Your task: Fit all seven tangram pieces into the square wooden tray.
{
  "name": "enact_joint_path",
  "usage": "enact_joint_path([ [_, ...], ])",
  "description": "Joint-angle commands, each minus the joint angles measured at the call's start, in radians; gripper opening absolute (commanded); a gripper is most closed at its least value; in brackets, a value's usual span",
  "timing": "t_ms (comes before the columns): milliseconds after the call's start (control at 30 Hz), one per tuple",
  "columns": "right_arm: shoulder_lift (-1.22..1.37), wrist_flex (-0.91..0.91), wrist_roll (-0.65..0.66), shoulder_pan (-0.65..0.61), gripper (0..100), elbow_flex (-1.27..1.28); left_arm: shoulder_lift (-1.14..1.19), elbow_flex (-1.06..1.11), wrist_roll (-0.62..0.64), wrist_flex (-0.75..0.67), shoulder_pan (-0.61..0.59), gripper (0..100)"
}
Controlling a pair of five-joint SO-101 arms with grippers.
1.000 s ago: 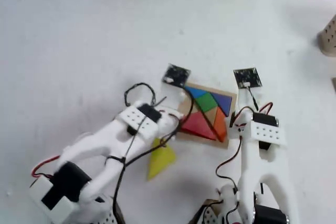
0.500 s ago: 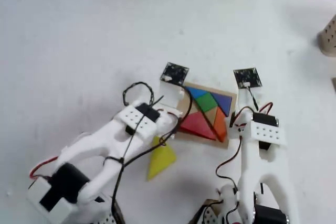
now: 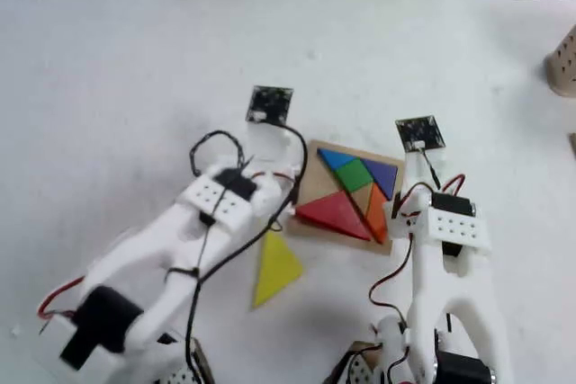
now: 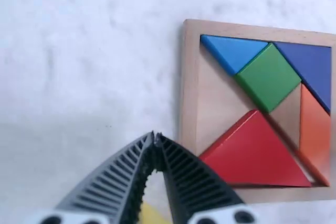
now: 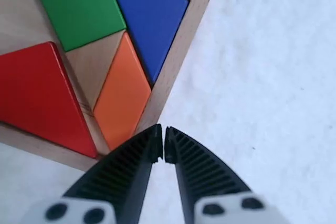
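The square wooden tray (image 3: 310, 188) lies mid-table. It holds a light blue triangle (image 3: 335, 159), a green square (image 3: 356, 174), a dark blue triangle (image 3: 383, 176), an orange parallelogram (image 3: 376, 209) and a big red triangle (image 3: 331, 214). Bare wood shows between the red triangle (image 4: 252, 156) and the green square (image 4: 268, 77). On the table near the tray's front left lies a yellow triangle (image 3: 274, 267). My left gripper (image 4: 156, 137) is shut and empty, just off the tray's left rim. By the tray's corner, beside the orange parallelogram (image 5: 123, 98), my right gripper (image 5: 161, 132) is shut and empty.
The white table (image 3: 135, 60) is open to the left and behind the tray. A beige pegged object (image 3: 564, 65) stands at the far right edge. Both arms' cables hang close to the tray's sides.
The left arm has pulled back to the left, off the tray. The right arm has not moved.
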Motion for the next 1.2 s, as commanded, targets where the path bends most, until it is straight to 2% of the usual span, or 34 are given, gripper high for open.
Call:
enact_joint_path([
  [0,-0.027,0.002,0.009,-0.013,1.9,-0.029,0.099,-0.118,0.011,-0.025,0.039,2],
  [167,-0.027,0.002,0.009,-0.013,1.9,-0.029,0.248,-0.230,0.011,-0.015,0.042,2],
  [667,-0.027,0.002,0.011,-0.012,2.1,-0.029,0.251,-0.196,0.011,0.098,0.223,2],
  [800,-0.027,0.002,0.011,-0.012,2.1,-0.029,0.249,-0.195,0.011,0.104,0.228,2],
  [1167,-0.027,0.002,0.011,-0.012,2.1,-0.029,0.027,-0.071,0.011,0.063,0.242,2],
])
